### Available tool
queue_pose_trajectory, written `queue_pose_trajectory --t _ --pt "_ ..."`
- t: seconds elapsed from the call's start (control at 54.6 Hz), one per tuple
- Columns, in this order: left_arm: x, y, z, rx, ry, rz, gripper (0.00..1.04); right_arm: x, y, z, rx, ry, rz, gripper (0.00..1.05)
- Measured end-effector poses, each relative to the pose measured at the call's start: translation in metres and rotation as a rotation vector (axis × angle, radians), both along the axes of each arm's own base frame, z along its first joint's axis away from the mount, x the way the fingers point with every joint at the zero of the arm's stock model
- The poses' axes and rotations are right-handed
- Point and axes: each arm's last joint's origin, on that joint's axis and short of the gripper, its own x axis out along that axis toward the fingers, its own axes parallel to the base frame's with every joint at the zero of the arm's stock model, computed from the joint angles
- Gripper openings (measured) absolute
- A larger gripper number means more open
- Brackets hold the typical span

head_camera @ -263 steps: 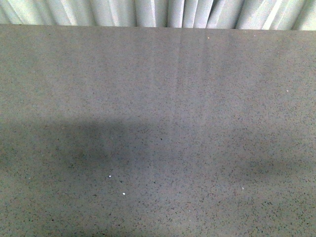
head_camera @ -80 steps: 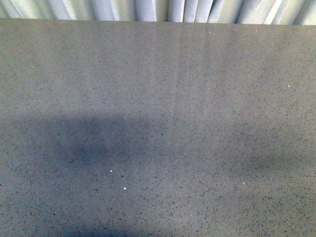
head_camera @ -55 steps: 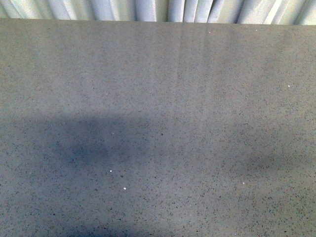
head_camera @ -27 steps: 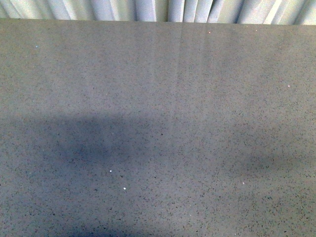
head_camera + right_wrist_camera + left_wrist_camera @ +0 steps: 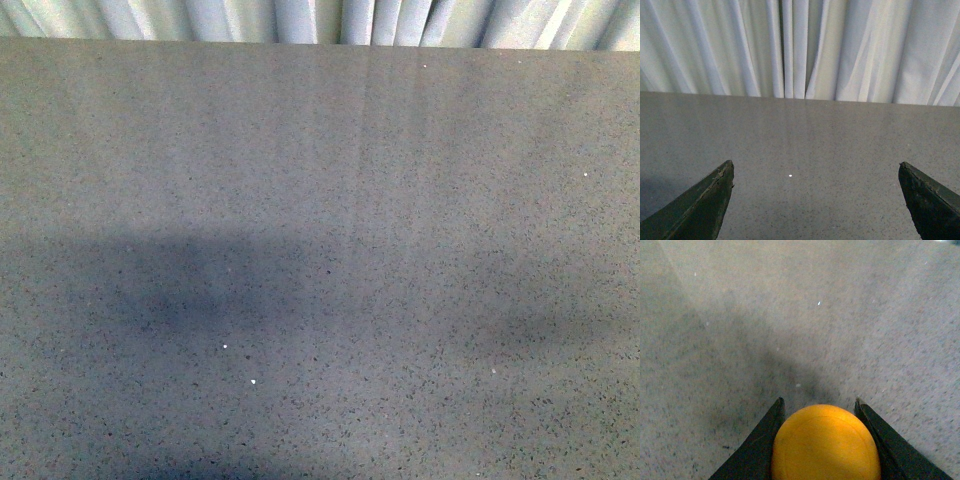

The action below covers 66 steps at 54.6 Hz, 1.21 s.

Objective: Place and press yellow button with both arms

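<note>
Background: pale pleated curtain (image 5: 300,20) hanging behind the far edge of the table, easy to see in the right wrist view too.
Table: grey speckled table (image 5: 400,200), flat and matte, with a couple of tiny white specks (image 5: 252,381) on the near part.
Shadows: one big soft dark patch (image 5: 170,290) on the left side of the front view and a fainter one over on the right.
Front view: honestly just table top, curtain strip and those shadows.
Yellow button: the yellow button (image 5: 825,445) sits right between the left hand's fingers, and it's only visible from the left wrist camera.
Which way it points: the round domed cap faces straight at the wrist camera. The neck and base are hidden behind the cap, so the long axis seems to run away from the lens toward the table. Can't tell the exact tilt.
Touching the table or not: can't tell from this angle.
Left hand: the left hand (image 5: 819,402) is clamped on the cap, with a dark finger (image 5: 757,445) snug against each side.
Right hand: the right hand (image 5: 815,164) is spread wide, its fingers (image 5: 705,205) far apart with only bare table between them, and it faces the curtain.
</note>
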Motion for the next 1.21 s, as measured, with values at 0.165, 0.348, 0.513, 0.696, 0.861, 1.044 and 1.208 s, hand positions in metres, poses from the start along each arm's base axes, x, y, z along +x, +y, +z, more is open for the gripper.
queue_pose_trajectory --t 0.165,0.348,0.513,0.696,0.861,1.044,1.208 --pt "0.027 -0.041 0.05 0.032 -0.085 -0.161 0.34 0.0 0.0 0.0 0.0 0.0 0.0 0.96" --pt "0.059 -0.132 0.062 -0.022 -0.147 -0.406 0.34 0.0 0.0 0.0 0.0 0.0 0.0 0.96" --pt "0.074 -0.216 0.043 -0.082 -0.15 -0.587 0.34 0.0 0.0 0.0 0.0 0.0 0.0 0.96" --pt "0.077 -0.289 0.008 -0.115 -0.106 -0.717 0.34 0.0 0.0 0.0 0.0 0.0 0.0 0.96" --pt "0.074 -0.317 -0.016 -0.107 -0.061 -0.761 0.33 0.0 0.0 0.0 0.0 0.0 0.0 0.96" --pt "0.071 -0.334 -0.036 -0.083 -0.016 -0.811 0.33 0.0 0.0 0.0 0.0 0.0 0.0 0.96" --pt "0.071 -0.34 -0.05 -0.045 0.007 -0.84 0.33 0.0 0.0 0.0 0.0 0.0 0.0 0.96"
